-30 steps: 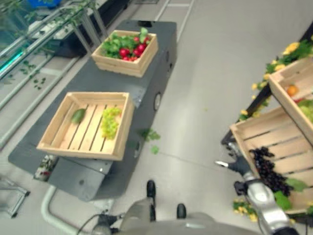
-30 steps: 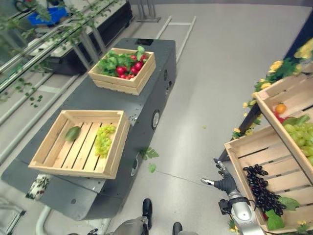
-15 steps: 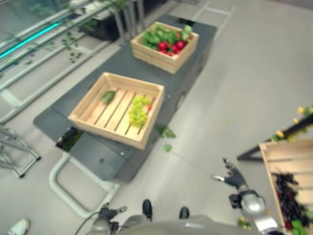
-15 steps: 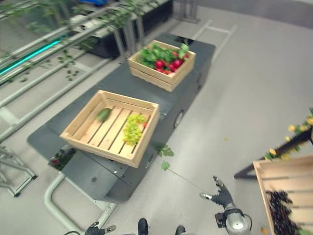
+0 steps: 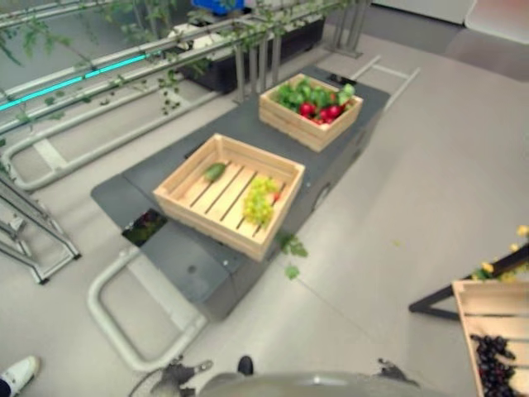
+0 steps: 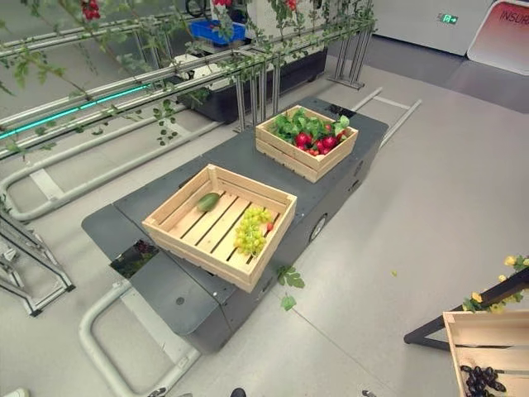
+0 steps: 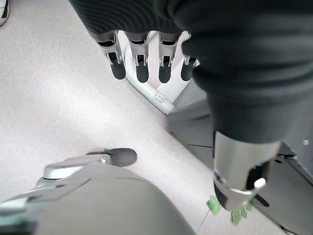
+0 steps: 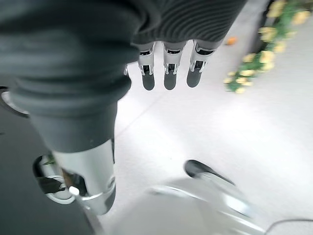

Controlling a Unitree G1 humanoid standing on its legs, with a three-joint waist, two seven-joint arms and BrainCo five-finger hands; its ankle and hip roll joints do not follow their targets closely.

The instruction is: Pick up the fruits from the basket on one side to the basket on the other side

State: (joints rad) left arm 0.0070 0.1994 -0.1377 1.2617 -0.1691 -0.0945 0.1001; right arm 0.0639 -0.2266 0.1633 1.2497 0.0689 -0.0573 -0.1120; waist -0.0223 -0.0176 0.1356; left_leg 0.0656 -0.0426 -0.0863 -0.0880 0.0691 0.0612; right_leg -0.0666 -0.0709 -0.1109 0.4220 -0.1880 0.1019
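Note:
A grey cart (image 6: 124,219) carries two wooden crates. The near crate (image 6: 178,236) holds a bunch of green grapes (image 6: 252,231), a green oval fruit (image 6: 207,201) and a small red fruit beside the grapes. The far crate (image 6: 285,153) is full of red fruits (image 6: 321,142) and green leaves. At the lower right, a third crate (image 6: 455,331) holds dark grapes (image 6: 482,379). My left hand (image 7: 142,68) hangs over the floor near the cart's corner, fingers straight and empty. My right hand (image 8: 168,73) also hangs over bare floor, open and empty.
Metal rails with vines (image 6: 124,83) run along the left and back. A white tube frame (image 6: 103,351) lies on the floor by the cart's near end. Loose green leaves (image 6: 289,281) lie beside the cart. A stand with yellow flowers (image 6: 496,289) is at the right. A person's shoe (image 5: 16,376) shows at lower left.
The camera has swung towards the cart, so the dark-grape crate slid to the lower right corner. My right hand, raised beside that crate before, now hangs low at the picture's bottom edge.

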